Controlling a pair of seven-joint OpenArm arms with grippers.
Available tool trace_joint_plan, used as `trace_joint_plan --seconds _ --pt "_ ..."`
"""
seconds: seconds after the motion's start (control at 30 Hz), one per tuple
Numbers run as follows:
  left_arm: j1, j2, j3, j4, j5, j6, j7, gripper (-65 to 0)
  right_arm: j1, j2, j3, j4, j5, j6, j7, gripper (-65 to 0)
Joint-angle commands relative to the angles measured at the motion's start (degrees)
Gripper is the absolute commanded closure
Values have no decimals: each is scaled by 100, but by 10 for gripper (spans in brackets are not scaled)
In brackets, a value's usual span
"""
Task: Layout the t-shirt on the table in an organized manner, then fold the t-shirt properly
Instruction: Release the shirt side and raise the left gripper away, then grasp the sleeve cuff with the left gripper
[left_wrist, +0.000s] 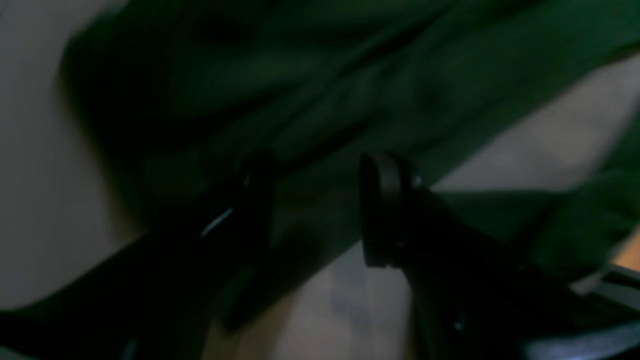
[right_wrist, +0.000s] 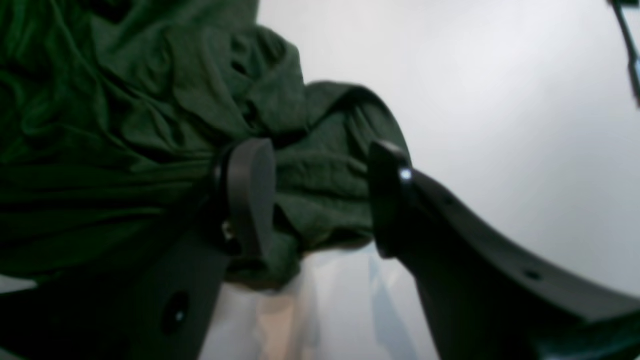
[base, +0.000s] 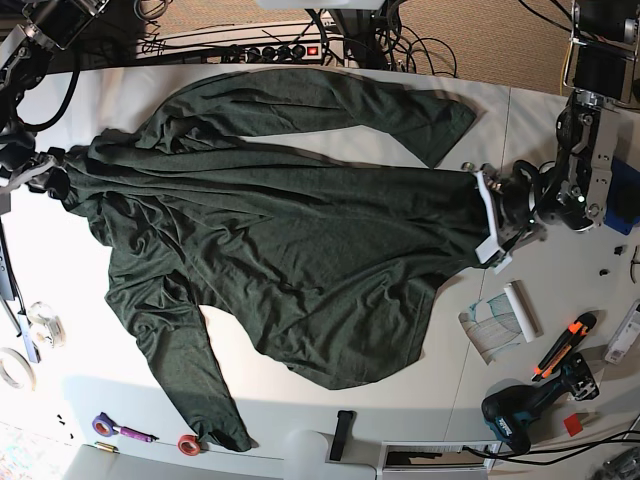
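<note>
Lying mostly spread on the table (base: 530, 120), the t-shirt (base: 280, 250) reaches from one arm to the other. Both the right gripper (right_wrist: 320, 200) and the left gripper (left_wrist: 317, 205) have fingers apart above the cloth; neither of them pinches it. Pulling with a weak hold could let an edge slip and bunch.

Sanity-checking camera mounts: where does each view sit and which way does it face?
Left wrist: behind the left pincer, facing the shirt; both fingers show, blurred.
Right wrist: behind the right pincer, facing the bunched shirt; both fingers show.
Base: overhead, facing down on the table; left arm at picture right, right arm at picture left.
Shared: all three see the shirt.
</note>
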Motion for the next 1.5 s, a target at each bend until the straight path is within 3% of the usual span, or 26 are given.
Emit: trace_joint_plan --seconds 0.0,0.2,0.4,0.57,0.7,0.87,1.0,1.3,1.47 --pt "-125 -92 -42 177 -170 -122 -85 -289 50 160 48 175 131 11 109 -296" --pt "-122 -92 -516 1005 -595 -560 -83 -289 48 153 87 664 382 42 -94 -296" --pt "-120 -101 -2920 1534 -791 -636 142 -289 -212 50 811 927 1484 358 -605 -296" --pt "350 -348 -4621 1530 -1880 -721 684 -289 -772 -695 1631 979 2953 563 -994 -296" --pt "1086 -378 -5351 1526 -1985 -887 879 -289 -1338 -1362 1886 977 3285 563 -994 -296" --pt "1998 -376 -5593 1519 -1991 -1038 881 -289 -1569 -2068 1882 977 3526 563 -994 -296" --pt "2210 -378 -5591 1519 -1991 -1034 861 -289 -1453 -2387 1753 966 3283 563 -859 -296" --pt "2208 -378 -5591 1519 -1993 -1034 820 -289 -1353 -2555 763 393 2334 563 -249 -296" --pt "2208 -378 -5591 1519 -1991 -1034 822 -289 -1187 -2551 452 -35 2299 563 -363 -271"
